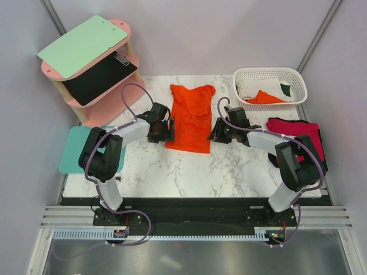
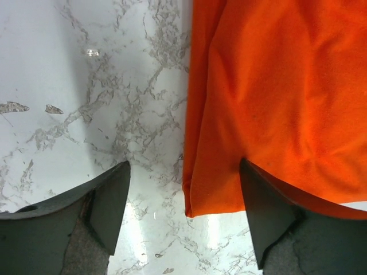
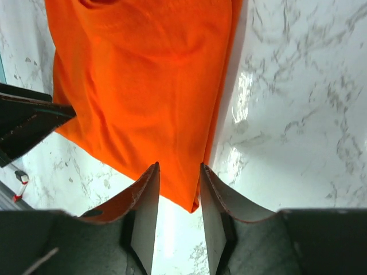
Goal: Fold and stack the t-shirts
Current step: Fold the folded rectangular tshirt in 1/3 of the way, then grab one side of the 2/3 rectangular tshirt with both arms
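The orange t-shirt point(image 1: 189, 117) lies long and narrow mid-table, I judge so that both lower corners sit within reach of my arms. My left gripper point(image 1: 162, 130) is low at the shirt's left edge, jaws wide apart astride the hem corner, holding nothing. My right gripper point(image 1: 218, 133) mirrors it at the right edge, jaws parted only a little around the corner tip; the cloth looks loose there, though that wrist view is tight. Both forearms angle inward, wrists pitched down
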### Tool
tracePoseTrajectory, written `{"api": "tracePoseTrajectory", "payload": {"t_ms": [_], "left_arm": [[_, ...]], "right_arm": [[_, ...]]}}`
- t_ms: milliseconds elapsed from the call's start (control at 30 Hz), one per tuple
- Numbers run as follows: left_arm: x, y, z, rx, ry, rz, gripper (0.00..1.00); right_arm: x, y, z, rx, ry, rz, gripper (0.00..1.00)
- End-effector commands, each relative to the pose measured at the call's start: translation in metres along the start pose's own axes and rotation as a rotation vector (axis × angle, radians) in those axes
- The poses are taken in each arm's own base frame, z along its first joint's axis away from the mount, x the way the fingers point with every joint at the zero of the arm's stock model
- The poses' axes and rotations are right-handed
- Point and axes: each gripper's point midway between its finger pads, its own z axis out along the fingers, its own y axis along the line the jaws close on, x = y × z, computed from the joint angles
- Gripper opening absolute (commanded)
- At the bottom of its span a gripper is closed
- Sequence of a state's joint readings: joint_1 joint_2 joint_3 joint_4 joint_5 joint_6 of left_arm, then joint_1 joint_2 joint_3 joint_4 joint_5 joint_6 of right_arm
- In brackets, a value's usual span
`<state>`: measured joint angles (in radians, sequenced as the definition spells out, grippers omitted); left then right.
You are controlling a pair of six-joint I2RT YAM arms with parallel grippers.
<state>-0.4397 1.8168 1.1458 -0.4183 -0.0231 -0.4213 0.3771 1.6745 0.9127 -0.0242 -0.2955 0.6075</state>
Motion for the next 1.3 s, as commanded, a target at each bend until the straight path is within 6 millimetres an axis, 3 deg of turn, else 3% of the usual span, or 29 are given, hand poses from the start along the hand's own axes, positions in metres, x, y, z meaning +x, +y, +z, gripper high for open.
{"api": "tracePoseTrajectory", "payload": {"t_ms": [0, 300, 400, 433, 533, 667, 867, 1267], "left_arm": [[0.001, -0.007, 0.005, 0.044, 0.006, -0.018, 0.78], [0.005, -0.013, 0.009, 0.081, 0.028, -0.013, 0.63], [0.006, -0.016, 0.009, 0.095, 0.032, -0.008, 0.43], [0.007, -0.017, 0.009, 0.099, 0.036, -0.007, 0.24], [0.008, -0.017, 0.009, 0.103, 0.039, -0.008, 0.02], [0.01, -0.017, 0.007, 0.104, 0.042, -0.007, 0.02], [0.016, -0.013, -0.002, 0.104, 0.037, -0.011, 0.02], [0.063, -0.018, -0.035, 0.214, 0.112, -0.039, 0.02]], "right_arm": [[0.018, 0.005, -0.009, -0.037, 0.048, 0.046, 0.44], [0.052, 0.0, -0.003, -0.071, 0.139, 0.12, 0.46], [0.064, 0.0, 0.002, -0.095, 0.172, 0.137, 0.46], [0.064, 0.001, 0.005, -0.106, 0.165, 0.145, 0.46], [0.069, 0.003, 0.011, -0.128, 0.165, 0.143, 0.38], [0.077, 0.006, 0.019, -0.173, 0.17, 0.14, 0.15], [0.084, 0.003, 0.017, -0.175, 0.187, 0.12, 0.01], [0.095, 0.012, -0.018, -0.182, 0.229, 0.021, 0.0]]}}
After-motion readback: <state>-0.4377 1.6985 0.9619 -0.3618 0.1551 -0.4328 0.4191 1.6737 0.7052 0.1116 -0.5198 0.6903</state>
